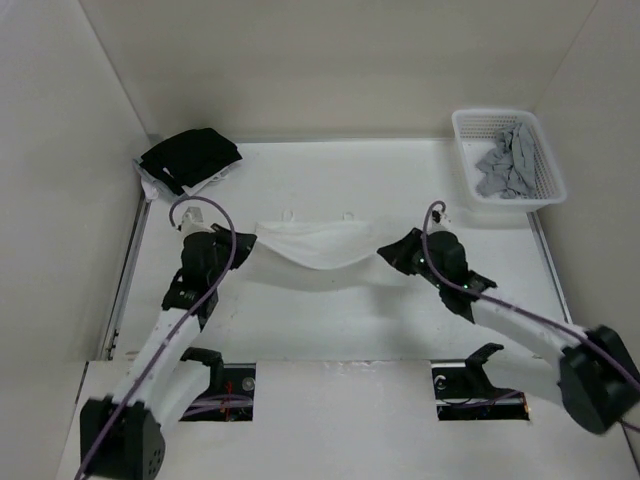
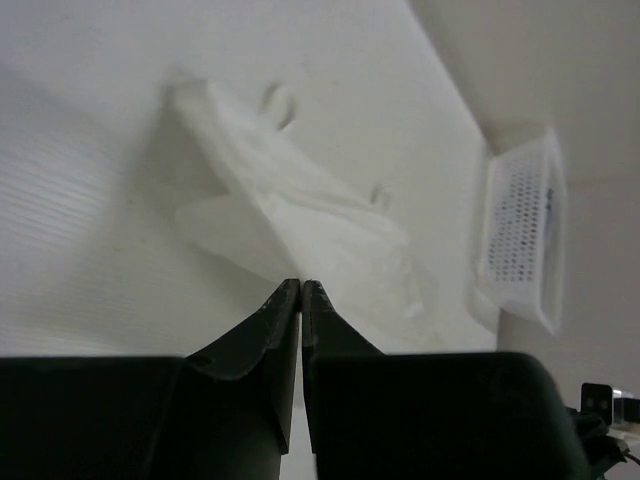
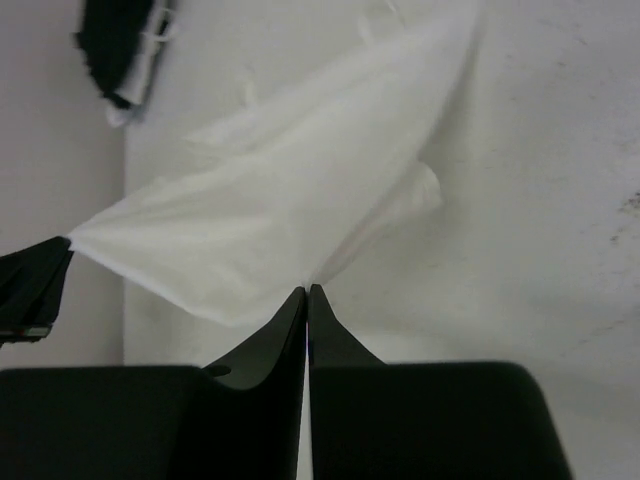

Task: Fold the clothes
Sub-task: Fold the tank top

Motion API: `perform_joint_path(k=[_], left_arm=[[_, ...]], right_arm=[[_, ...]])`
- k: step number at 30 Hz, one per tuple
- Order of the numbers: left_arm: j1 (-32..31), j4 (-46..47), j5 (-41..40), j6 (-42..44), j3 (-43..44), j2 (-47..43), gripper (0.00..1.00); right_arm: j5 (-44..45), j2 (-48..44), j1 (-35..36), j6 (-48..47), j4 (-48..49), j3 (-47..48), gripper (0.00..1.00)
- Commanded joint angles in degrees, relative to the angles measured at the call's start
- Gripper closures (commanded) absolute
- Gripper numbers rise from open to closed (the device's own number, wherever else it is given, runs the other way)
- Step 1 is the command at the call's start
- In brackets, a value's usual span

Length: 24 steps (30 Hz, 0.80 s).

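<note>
The clothes [image 1: 315, 245], a thin white camisole, hang stretched between my two grippers and sag in the middle. Its two narrow straps [image 1: 292, 213] lie on the table behind it. My left gripper [image 1: 250, 240] is shut on the garment's left corner. In the left wrist view the fingertips [image 2: 301, 283] meet at the fabric's [image 2: 300, 200] edge. My right gripper [image 1: 383, 250] is shut on the right corner. In the right wrist view its tips [image 3: 307, 290] pinch the cloth [image 3: 280, 220], which runs slack across to the left gripper.
A black clothes stack [image 1: 190, 155] sits at the back left corner. A white basket [image 1: 505, 155] holding a grey garment [image 1: 508, 165] stands at the back right. White walls enclose the table on three sides.
</note>
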Motion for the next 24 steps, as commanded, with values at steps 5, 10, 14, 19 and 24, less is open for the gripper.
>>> perform_joint_path(k=[5, 10, 14, 19, 24], left_arm=[[-5.57, -29.6, -2.99, 3.89, 12.98, -24.13, 0.97], [-10.05, -41.13, -2.55, -0.94, 17.65, -30.47, 0.97], [-11.55, -44.91, -4.83, -2.62, 15.9, -33.37, 0.97], [-10.15, -37.66, -4.67, -2.0, 8.7, -26.29, 0.96], [-5.68, -20.88, -4.58, -0.25, 5.79, -11.18, 0.96]], right_arm=[[13.33, -33.63, 10.17, -3.49, -33.33, 5.39, 0.94], [20.63, -42.89, 21.85, 1.33, -48.38, 11.55, 0.94], [28.36, -42.2, 33.89, 6.79, -51.48, 11.92, 0.93], [26.37, -31.4, 28.32, 2.15, -41.66, 9.54, 0.93], [10.3, -13.75, 8.38, -4.98, -19.52, 6.99, 0.94]])
